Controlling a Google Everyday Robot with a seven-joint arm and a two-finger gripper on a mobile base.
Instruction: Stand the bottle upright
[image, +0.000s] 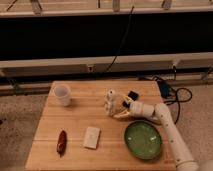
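The bottle (110, 101), small, whitish and translucent with a narrower neck, stands upright on the wooden table (80, 120), right of centre. My gripper (121, 108) is just to its right, at the end of the white arm (165, 122) that reaches in from the lower right. Its fingers look spread, with the tips beside the bottle's lower half. I cannot tell whether they touch it.
A white open-topped cup (62, 94) stands at the table's back left. A flat white block (92, 137) lies near the front centre and a reddish-brown item (62, 142) at the front left. A green plate (143, 139) sits under the arm. A small black object (132, 95) lies behind the gripper.
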